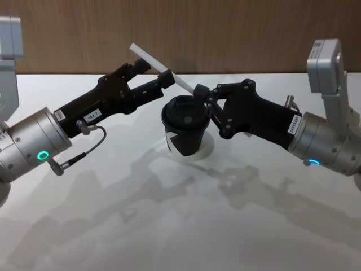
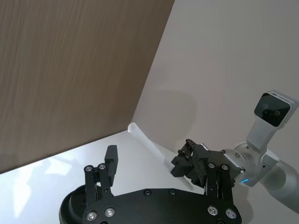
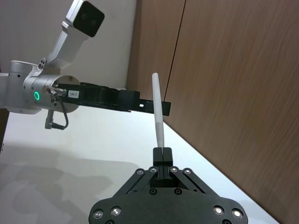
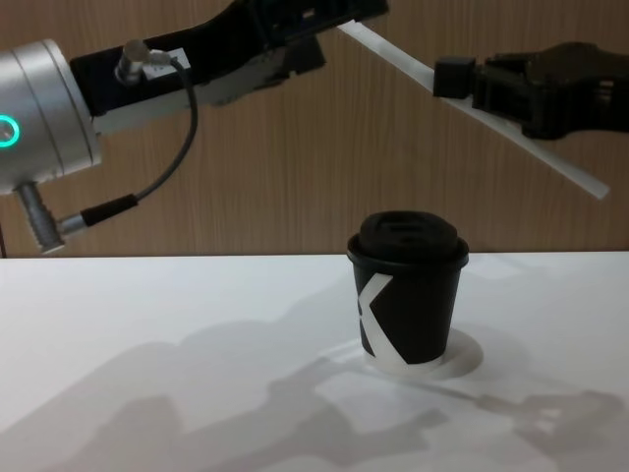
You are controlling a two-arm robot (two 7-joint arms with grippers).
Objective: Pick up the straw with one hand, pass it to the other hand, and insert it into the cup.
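White straw (image 4: 398, 56) tilted, pinched by right gripper (image 1: 202, 91), top end between left gripper (image 1: 163, 76) fingers; black lidded cup (image 4: 408, 305) upright below.

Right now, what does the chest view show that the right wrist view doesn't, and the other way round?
Chest view, not right wrist: the cup, lid on, K mark facing the camera, and the straw's lower end slanting free above it, beyond the right hand.
Right wrist view, not chest: a look from behind the right hand's shut fingers, with the straw rising straight out of them.
Both: the right hand shut on the straw, and the left hand up at the straw's upper part.
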